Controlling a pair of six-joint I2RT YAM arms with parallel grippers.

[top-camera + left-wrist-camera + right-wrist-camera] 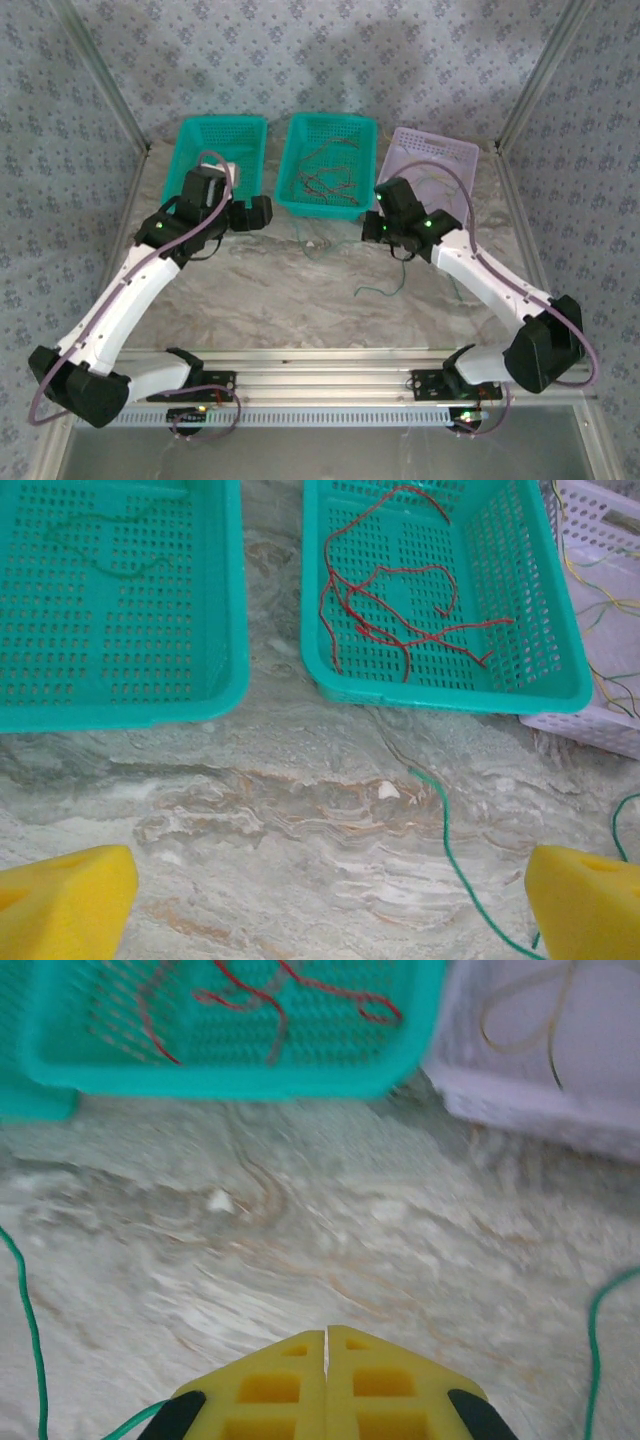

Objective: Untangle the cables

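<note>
The marbled table (300, 290) carries three baskets. The middle teal basket (440, 695) holds red cables (360, 615). The left gripper (330, 890) gapes wide; the right gripper (327, 1345) is pressed closed (pinching anything? unclear). A green cable (447, 845) lies loose on the marble.

The top camera is looking down from high behind the arms (130, 290), whose bases are lying along its bottom edge. It is taking in the whole table (300, 290), with the baskets (330, 118) across the upper middle. Both wrist cameras are hanging well above the table, facing the baskets, and both are catching the middle basket (450, 695) and its red cables (395, 620) along their upper edge, the right one blurred.
</note>
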